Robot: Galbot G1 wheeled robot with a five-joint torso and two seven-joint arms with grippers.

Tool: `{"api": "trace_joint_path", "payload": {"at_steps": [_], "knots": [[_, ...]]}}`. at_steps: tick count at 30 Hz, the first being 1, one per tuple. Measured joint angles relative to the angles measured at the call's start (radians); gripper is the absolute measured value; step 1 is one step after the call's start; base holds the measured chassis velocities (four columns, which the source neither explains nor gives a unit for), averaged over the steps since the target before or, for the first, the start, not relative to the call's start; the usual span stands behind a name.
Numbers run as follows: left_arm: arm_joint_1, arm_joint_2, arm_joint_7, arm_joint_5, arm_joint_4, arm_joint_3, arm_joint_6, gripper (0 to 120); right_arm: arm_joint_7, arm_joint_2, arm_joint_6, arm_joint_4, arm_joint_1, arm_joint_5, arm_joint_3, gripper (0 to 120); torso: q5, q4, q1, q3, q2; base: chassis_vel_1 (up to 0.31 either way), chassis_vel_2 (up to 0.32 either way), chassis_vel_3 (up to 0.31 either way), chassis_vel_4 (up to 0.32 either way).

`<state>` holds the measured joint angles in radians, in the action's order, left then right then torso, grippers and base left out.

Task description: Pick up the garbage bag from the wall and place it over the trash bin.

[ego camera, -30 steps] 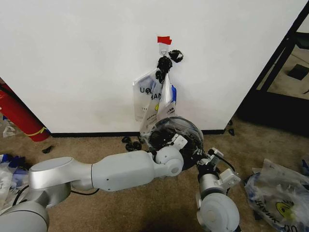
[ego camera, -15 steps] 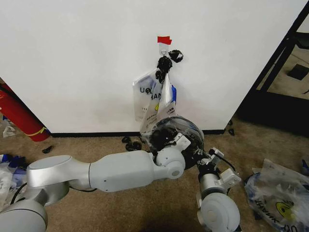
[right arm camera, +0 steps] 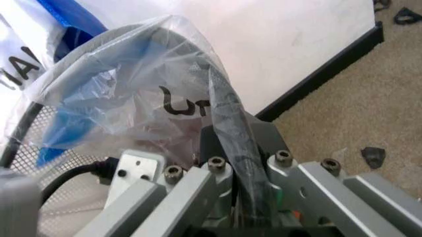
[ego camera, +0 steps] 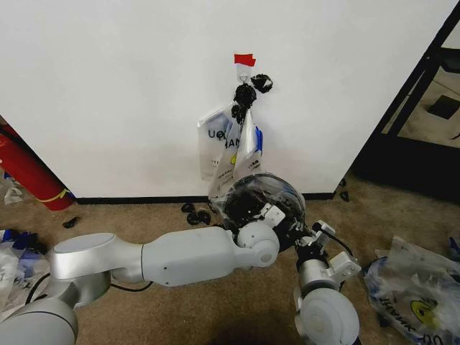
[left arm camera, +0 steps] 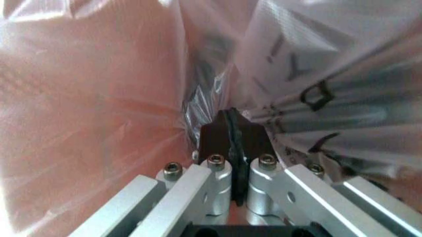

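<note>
The left gripper (left arm camera: 235,148) is seen from behind, its two silver finger links converging toward dark fingertips (left arm camera: 214,140) that are pressed together. A thin strip of dark, crinkled padding is seen between them. The gripper is surrounded on all sides by the garbage bag (left arm camera: 99,113), whose translucent plastic is draped close around the fingers. On one side the film is seen as a smooth, pinkish sheet with faint creases; on the other it is gathered into pale folds, and black lettering (left arm camera: 315,95) is printed across them. A narrow dark crease is formed where the two sides of the bag meet, just beyond the fingertips.
</note>
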<state>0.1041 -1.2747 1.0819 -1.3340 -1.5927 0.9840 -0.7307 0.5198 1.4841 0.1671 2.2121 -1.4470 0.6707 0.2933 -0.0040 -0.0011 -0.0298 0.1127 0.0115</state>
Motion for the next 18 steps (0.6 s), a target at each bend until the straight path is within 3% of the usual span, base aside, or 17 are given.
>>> {"api": "trace_joint_path", "payload": {"at_steps": [11,18], "knots": [[0.0,0.005,-0.011,0.039,0.022,-0.003,0.005,0,0.0,0.002,0.0,0.0,0.001,-0.001,-0.006,0,0.0,0.0,0.0,0.0,0.0,0.0,0.0,0.0,0.0],[0.001,0.009,-0.012,-0.004,-0.046,-0.008,0.031,0,-0.002,0.003,-0.002,-0.006,0.003,0.003,0.001,0,0.0,0.0,0.0,0.0,0.0,0.0,0.0,0.0,0.0]]}}
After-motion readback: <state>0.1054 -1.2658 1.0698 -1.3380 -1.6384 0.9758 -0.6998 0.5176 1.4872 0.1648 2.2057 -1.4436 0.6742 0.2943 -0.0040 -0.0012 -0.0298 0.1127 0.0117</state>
